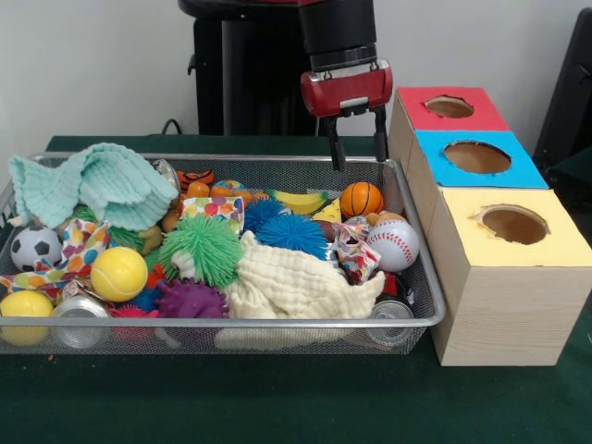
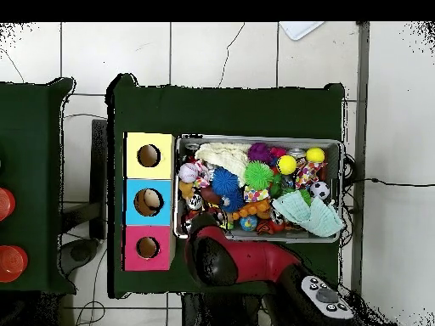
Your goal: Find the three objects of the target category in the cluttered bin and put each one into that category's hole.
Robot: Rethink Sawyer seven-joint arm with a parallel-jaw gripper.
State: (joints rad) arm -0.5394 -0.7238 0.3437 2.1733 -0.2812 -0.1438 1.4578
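Observation:
The wire mesh bin [image 1: 433, 294] is full of toys and cloths; it also shows in the overhead view [image 2: 255, 138]. My gripper [image 1: 356, 141] hangs open and empty over the bin's far right corner, next to the boxes. Its black fingers [image 1: 336, 148] point down, just above the rim. In the overhead view the red arm covers it. I can make out no clear plastic bottle; the clutter hides them. The blue-surround hole [image 1: 476, 157] is the middle one of the three boxes right of the bin, also seen from overhead [image 2: 148, 201].
A red-surround hole [image 1: 450, 106] lies behind the blue one and a yellow-surround hole [image 1: 514, 225] in front. The bin holds a mint cloth [image 1: 92, 185], a cream cloth [image 1: 296, 287], a baseball [image 1: 393, 243], a small basketball [image 1: 361, 199], spiky balls and metal cans [image 1: 79, 319].

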